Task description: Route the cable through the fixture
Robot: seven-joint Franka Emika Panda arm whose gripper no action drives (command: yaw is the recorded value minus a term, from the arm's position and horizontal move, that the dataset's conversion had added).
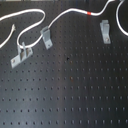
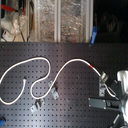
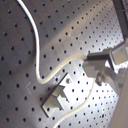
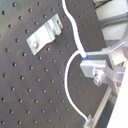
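Observation:
The white cable (image 1: pixel 60 17) loops across the black pegboard, its red band (image 1: pixel 89 13) near the first exterior view's top. The fixture (image 1: pixel 105 30), a pale silver clip, stands just below and right of the band; it also shows in the second exterior view (image 2: pixel 104 76) and in both wrist views (image 3: pixel 56 97) (image 4: pixel 45 34). My gripper (image 4: pixel 86 64) is shut on the cable (image 4: pixel 75 35) a short way from the fixture, not touching it. In the second exterior view the gripper (image 2: pixel 119 98) hangs at the right, beside the fixture. A slack loop of cable (image 3: pixel 50 75) curves past the clip.
A darker grey clip (image 1: pixel 46 36) and a longer bracket with two pegs (image 1: pixel 21 54) stand at the first exterior view's left, at the cable's lower bend. Shelves with clutter (image 2: pixel 50 20) back the board in the second exterior view.

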